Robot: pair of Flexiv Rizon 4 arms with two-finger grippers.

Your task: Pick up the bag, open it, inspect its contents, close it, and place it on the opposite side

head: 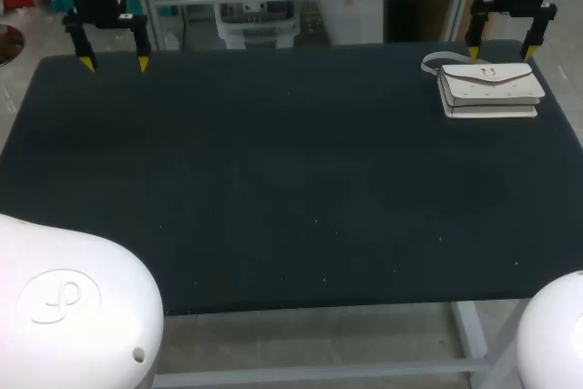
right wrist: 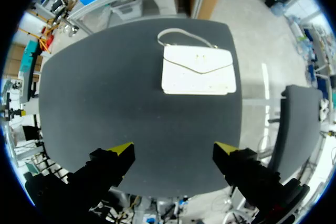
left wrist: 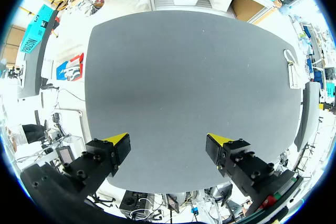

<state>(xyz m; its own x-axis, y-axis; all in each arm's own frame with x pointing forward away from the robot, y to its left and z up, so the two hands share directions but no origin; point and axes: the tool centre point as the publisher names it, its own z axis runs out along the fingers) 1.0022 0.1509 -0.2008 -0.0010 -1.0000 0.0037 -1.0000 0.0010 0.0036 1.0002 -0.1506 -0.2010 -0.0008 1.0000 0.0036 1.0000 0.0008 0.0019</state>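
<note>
**Inspector:** Your table [head: 273, 207] carried the white bag [head: 490, 88] closed and flat at its far right corner, untouched.

**Operator:** And the grippers?

**Inspector:** Your right gripper [head: 500, 50] hung spread near it, presumably staged for pickup. Your left gripper [head: 114, 63] was spread too, well apart.

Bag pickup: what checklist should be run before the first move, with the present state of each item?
1. Bag lies flat on the table near its far right corner: ok.
2. Flap lies down over the front: ok. Whether it is latched: cannot tell.
3. Strap is looped at the bag's far side, away from the fingers: ok.
4. Right gripper is open and holds nothing, with the bag ahead of it: ok.
5. Left gripper is open and holds nothing, at the far left corner, well away from the bag: ok.
</note>
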